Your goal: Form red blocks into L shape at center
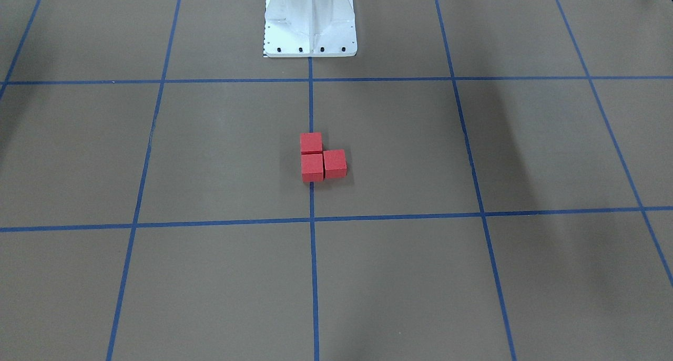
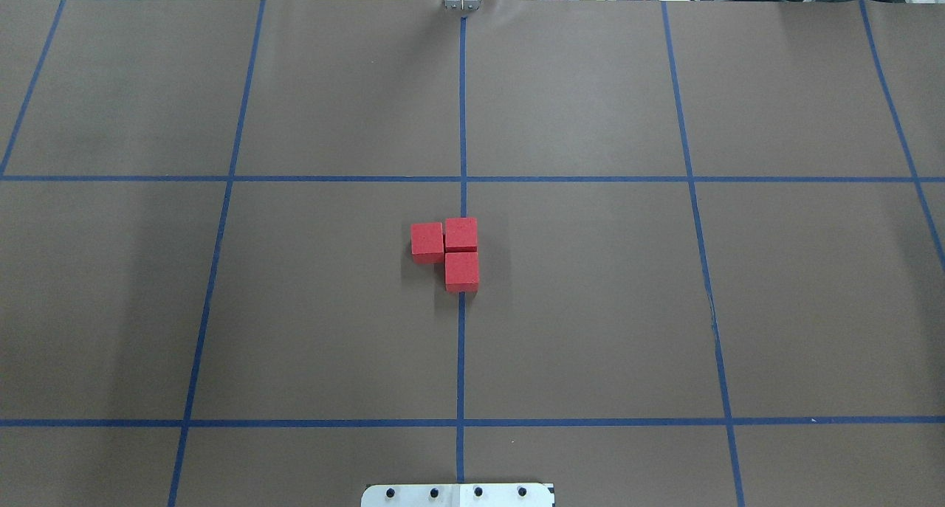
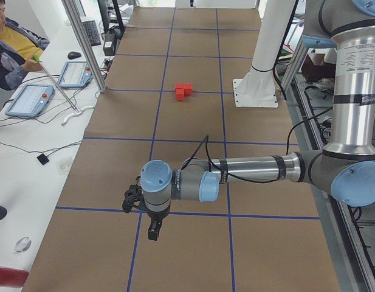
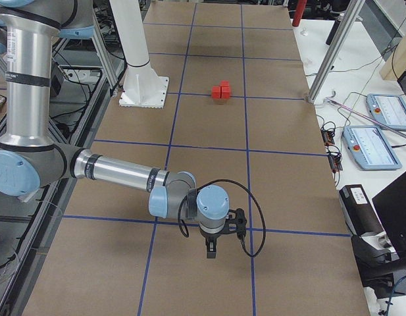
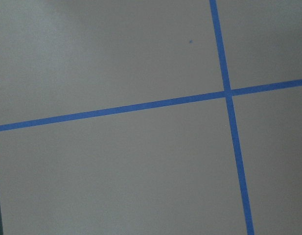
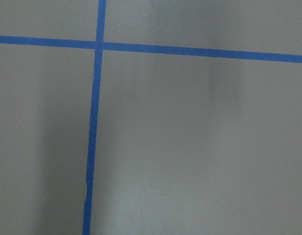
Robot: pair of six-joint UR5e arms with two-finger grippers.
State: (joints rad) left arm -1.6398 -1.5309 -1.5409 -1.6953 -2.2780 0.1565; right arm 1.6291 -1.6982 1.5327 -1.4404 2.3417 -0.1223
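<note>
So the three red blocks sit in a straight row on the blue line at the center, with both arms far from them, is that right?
Not a straight row: the red blocks form an L, two on the blue line and the third beside the farther one, on the robot's left. The overhead view shows it. The rest holds.

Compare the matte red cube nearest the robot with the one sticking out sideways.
The nearest matte red cube sits on the blue tape line; the sideways cube lies off it. The nearest aligns with the corner cube; the sideways one sits slightly offset. Same colour and size.
</note>
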